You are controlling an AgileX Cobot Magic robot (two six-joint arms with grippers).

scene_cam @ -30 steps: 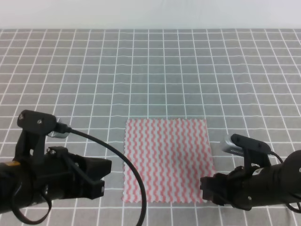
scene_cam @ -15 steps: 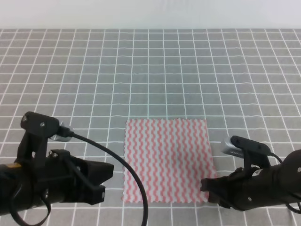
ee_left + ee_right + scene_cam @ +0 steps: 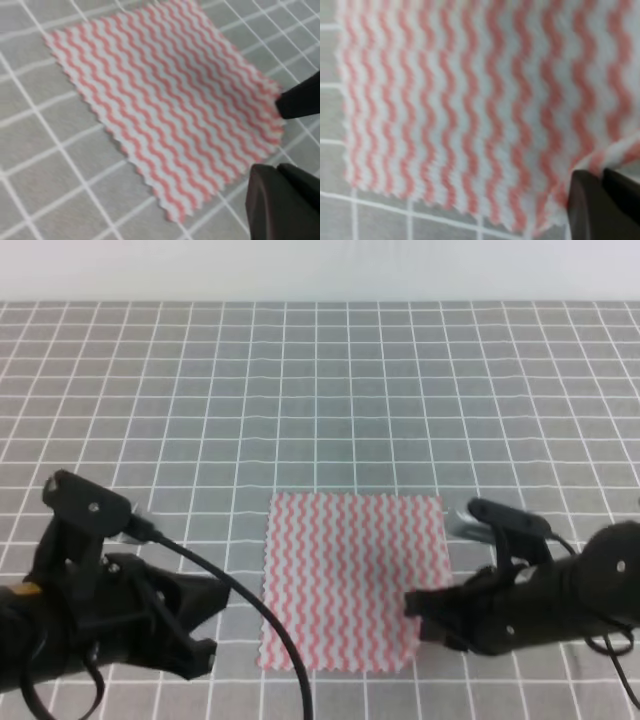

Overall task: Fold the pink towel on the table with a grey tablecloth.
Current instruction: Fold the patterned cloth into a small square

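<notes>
2 arms: I see both low at the near edge of the table with a grey tablecloth (image 3: pixel 330 390), 1 on each side of the pink towel (image 3: pixel 350 580).
Pink towel: it lies mostly flat in the near-centre of the grid, wavy stripes up, its edges roughly square to the white lines.
Towel's near-right corner: from the right wrist view the cloth curls up off the surface beside the dark fingers; the high view shows that corner covered by the arm.
Right gripper (image 3: pixel 418 608): it reaches over the towel's right edge, tip on the near-right part of the cloth. In my right wrist view the 2 fingers (image 3: pixel 587 192) stand close together with only a thin gap, and a lifted fold of towel meets them at the tip. I cannot tell whether the cloth is truly pinched.
Left gripper (image 3: pixel 215 625): it sits just left of the towel's near-left corner, above grey cloth, apart from the towel. My left wrist view shows dark fingers (image 3: pixel 280 200) at the right edge and the lower right, but I cannot tell how far it is open.
Left cable (image 3: pixel 235 590): a black lead loops from the left arm across the towel's near-left corner.
</notes>
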